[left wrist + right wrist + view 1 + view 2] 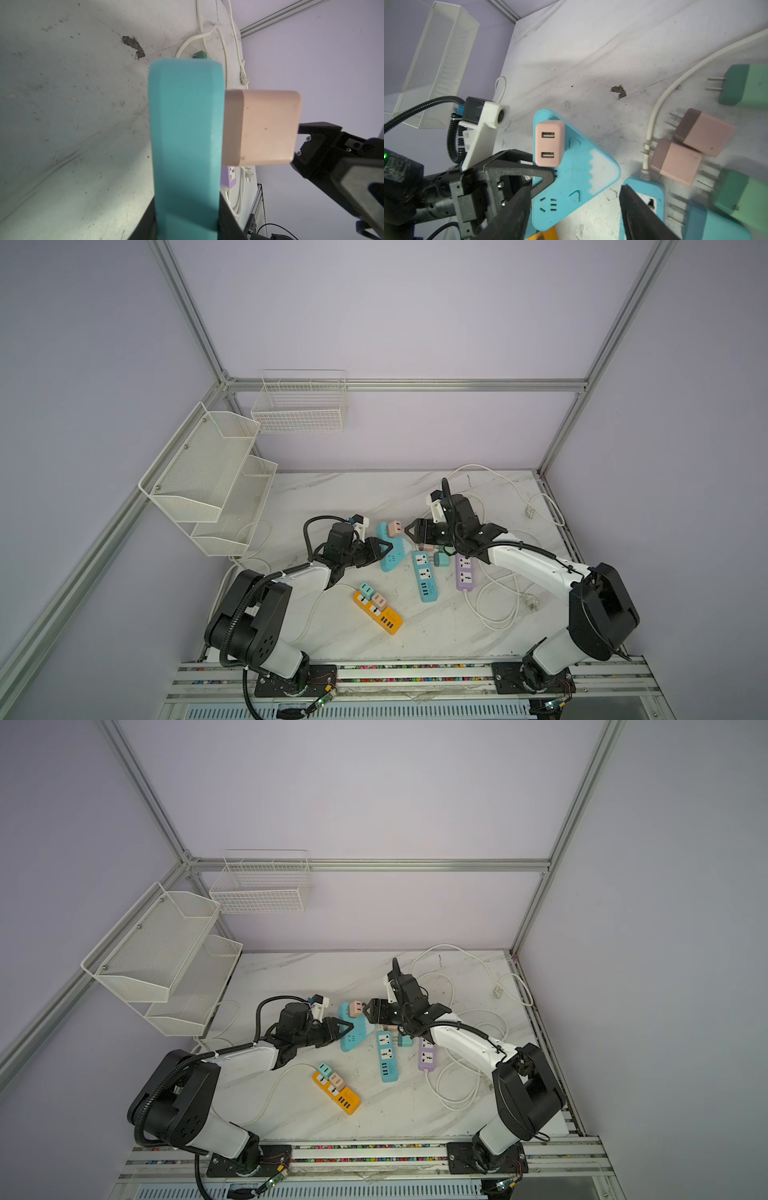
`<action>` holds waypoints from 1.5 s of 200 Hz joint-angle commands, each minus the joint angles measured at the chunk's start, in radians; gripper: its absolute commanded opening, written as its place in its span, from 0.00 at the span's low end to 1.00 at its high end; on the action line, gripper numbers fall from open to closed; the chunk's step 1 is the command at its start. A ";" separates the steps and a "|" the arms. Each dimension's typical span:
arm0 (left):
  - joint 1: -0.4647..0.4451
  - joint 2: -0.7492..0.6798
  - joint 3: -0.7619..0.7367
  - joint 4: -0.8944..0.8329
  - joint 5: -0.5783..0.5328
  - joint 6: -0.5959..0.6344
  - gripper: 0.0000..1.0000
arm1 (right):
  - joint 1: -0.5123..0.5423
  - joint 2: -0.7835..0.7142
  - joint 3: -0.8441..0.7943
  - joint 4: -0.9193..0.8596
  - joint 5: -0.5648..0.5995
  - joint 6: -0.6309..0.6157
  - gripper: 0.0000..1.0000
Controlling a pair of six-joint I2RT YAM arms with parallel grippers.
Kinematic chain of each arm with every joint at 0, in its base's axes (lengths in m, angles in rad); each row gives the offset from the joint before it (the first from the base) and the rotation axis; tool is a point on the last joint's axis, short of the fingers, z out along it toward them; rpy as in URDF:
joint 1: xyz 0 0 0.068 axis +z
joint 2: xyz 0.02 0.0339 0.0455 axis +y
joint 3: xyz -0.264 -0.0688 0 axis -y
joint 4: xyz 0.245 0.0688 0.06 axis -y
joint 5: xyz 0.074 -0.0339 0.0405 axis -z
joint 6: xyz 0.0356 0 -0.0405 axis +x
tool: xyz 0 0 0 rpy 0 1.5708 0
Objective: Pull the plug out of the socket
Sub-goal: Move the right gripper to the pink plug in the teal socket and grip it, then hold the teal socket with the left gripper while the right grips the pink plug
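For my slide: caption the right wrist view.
Left gripper clamps the blue socket; pink plug seated, right gripper open.

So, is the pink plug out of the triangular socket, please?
No, the pink plug sits flush against the triangular socket.

The plug's [261, 128] prongs are hidden where it meets the socket [185, 135]. The socket's face is turned away in the left wrist view, and its near end runs off the edge inside the left gripper [187, 207]. There the right gripper [299, 143] is cut by the frame, and whether its tips touch the plug cannot be told. In the right wrist view the outer chargers [741, 193] are blurred and cropped, and only a sliver of the orange strip [544, 234] shows.
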 commanded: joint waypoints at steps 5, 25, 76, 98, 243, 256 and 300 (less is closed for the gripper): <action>-0.002 -0.004 0.103 0.053 0.012 0.034 0.00 | 0.050 0.034 0.045 -0.009 0.038 0.082 0.74; -0.003 -0.002 0.102 0.054 0.012 0.036 0.00 | 0.067 0.074 0.074 -0.007 0.040 0.110 0.74; -0.006 -0.005 0.105 0.055 0.014 0.039 0.00 | 0.085 0.159 0.152 -0.013 0.067 0.144 0.72; -0.012 -0.012 0.101 0.054 0.017 0.044 0.00 | 0.085 0.179 0.171 0.004 0.073 0.145 0.69; -0.037 -0.021 0.116 0.079 0.023 0.063 0.00 | 0.085 0.275 0.217 -0.024 0.050 0.107 0.45; -0.038 -0.027 0.111 0.078 0.014 0.061 0.00 | 0.086 0.275 0.217 -0.024 0.056 0.104 0.42; -0.038 -0.048 0.102 0.078 0.003 0.064 0.00 | 0.085 0.257 0.212 -0.058 0.095 0.092 0.31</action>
